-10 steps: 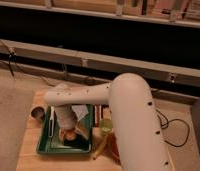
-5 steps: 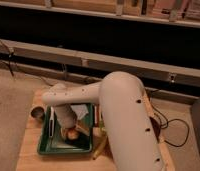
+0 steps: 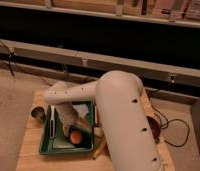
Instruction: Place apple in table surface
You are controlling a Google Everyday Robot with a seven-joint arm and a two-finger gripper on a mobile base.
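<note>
So the big white arm [image 3: 118, 115] comes in from the right side of the green tray [image 3: 47, 143] and bends down into it. The tool [image 3: 72, 130] ends up low over the tray's front half, right on top of the apple [image 3: 76, 136]. The apple is inside the tray, toward the front and a bit right of its middle, not out on the worktop [image 3: 30, 152]. The tool isn't clamped on the apple, just sitting open over it, though the two blur together right there. As for room, the tray takes up most of the middle of the worktop. The bare wood I can see is a strip along the tray's left rim running out to the worktop's left edge, plus a band in front of the tray's front rim. A small metal cup [image 3: 38, 114] stands just outside the tray's left rim near the back corner, so that corner is tight. A long yellow fruit [image 3: 99, 148] lies at the tray's front right corner, touching or nearly touching the rim. Something white and flat [image 3: 83, 109] lies in the back of the tray, behind the tool. To the right of the tray the arm's bulk covers the worktop. A dark reddish bowl [image 3: 154, 128] peeks out past the arm, well apart from the tray.
</note>
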